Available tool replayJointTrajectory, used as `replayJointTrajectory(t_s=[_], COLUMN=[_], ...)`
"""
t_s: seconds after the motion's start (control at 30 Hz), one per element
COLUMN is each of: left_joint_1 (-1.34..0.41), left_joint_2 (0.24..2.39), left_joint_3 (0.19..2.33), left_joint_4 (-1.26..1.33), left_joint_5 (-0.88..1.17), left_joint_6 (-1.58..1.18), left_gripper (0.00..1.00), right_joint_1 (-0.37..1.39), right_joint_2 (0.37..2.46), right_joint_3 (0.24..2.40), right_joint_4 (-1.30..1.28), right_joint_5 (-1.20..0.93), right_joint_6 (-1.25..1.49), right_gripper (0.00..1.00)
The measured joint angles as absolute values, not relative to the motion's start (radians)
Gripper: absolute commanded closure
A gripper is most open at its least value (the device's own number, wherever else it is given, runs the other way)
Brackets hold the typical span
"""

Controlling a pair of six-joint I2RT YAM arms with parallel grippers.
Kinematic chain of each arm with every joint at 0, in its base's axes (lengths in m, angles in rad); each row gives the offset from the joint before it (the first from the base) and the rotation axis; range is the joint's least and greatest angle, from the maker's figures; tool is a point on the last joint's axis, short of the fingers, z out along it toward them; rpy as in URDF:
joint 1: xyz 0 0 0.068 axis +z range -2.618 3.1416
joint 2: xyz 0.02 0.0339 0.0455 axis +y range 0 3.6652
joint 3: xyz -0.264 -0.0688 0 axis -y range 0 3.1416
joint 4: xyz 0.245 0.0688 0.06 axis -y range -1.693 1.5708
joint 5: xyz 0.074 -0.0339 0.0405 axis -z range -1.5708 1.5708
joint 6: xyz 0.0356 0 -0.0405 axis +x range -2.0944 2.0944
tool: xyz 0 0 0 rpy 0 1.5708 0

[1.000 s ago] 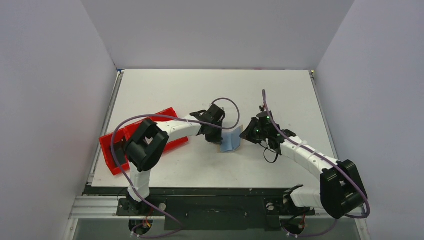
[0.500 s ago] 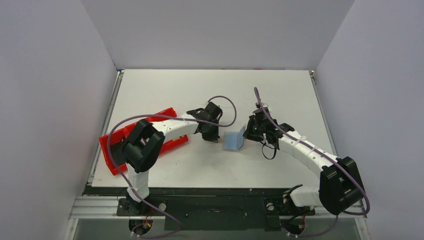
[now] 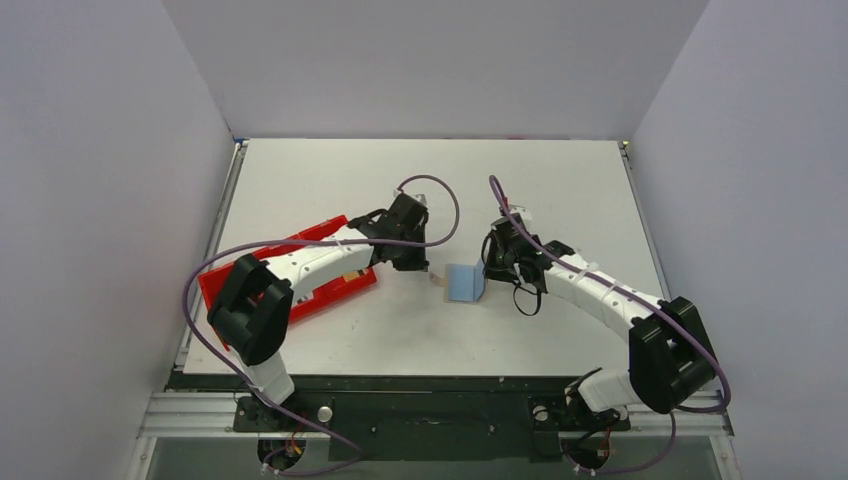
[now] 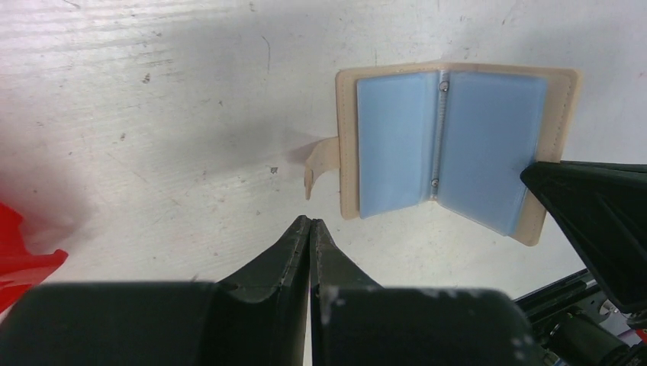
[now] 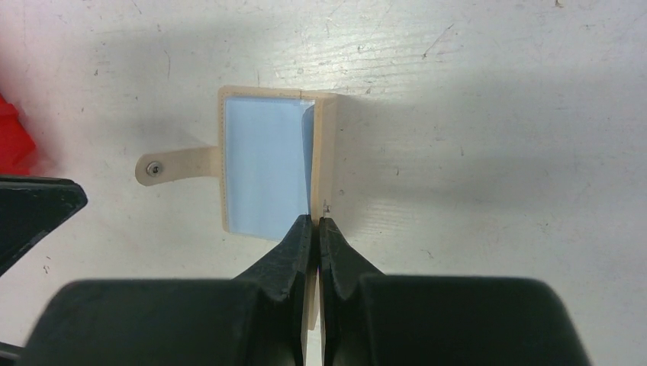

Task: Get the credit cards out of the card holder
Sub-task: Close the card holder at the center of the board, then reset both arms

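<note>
Card holder (image 4: 450, 145): I am seeing a tan fold-over case lying open on the white table (image 3: 400, 170), near its middle and between the two grippers. It is lying to the right of the red tray (image 3: 215, 285) and apart from it. Two pale blue clear pockets are showing inside, one on each half, joined along a riveted spine. What the pockets contain I cannot tell. A small strap tab (image 5: 172, 165) with a snap is sticking out from the left half, pointing toward the left arm.

Right gripper (image 5: 315, 221): I am reading its jaws as pressed together on the outer edge of the holder's right cover. A thin tan strip is running down between the fingers in the right wrist view. That cover is standing tilted up off the table, while the left half is lying flat.

Left gripper (image 4: 309, 223): the jaws are closed tip to tip with nothing between them. The tips are hanging just beside the strap tab, on the near side of it. I am seeing a gap between tips and tab, so no contact is showing.

The left forearm is crossing above the red tray in the top view.
</note>
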State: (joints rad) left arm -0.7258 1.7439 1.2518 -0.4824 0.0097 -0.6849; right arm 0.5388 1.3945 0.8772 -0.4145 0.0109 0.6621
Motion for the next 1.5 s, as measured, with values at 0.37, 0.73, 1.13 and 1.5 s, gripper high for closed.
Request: replayJointTrajectory(t_s=[0.37, 0.73, 1.13, 1.5], left_joint_1=[-0.677, -0.669, -0.668, -0.644], left_joint_2=[1.776, 1.901, 1.901, 1.851], left_joint_3=[1.216, 1.216, 1.215, 1.172], left_joint_4=[-0.463, -0.392, -0.357, -0.381], left_joint_5=[-0.04, 0.01, 0.051, 0.048], left_joint_6=[-0.699, -0.704, -0.725, -0.727], left_gripper=[0.99, 0.99, 0.99, 0.99], right_joint_1=[0.556, 0.565, 0.585, 0.584], right_joint_2=[1.406, 1.452, 1.56, 1.678], right_joint_3=[0.905, 0.921, 0.926, 0.88], right_joint_4=[-0.418, -0.393, -0.234, -0.081], right_joint_5=[0.035, 0.017, -0.094, -0.14], right_joint_6=[0.664, 0.68, 0.794, 0.875], right_gripper=[0.71, 0.62, 0.58, 0.57])
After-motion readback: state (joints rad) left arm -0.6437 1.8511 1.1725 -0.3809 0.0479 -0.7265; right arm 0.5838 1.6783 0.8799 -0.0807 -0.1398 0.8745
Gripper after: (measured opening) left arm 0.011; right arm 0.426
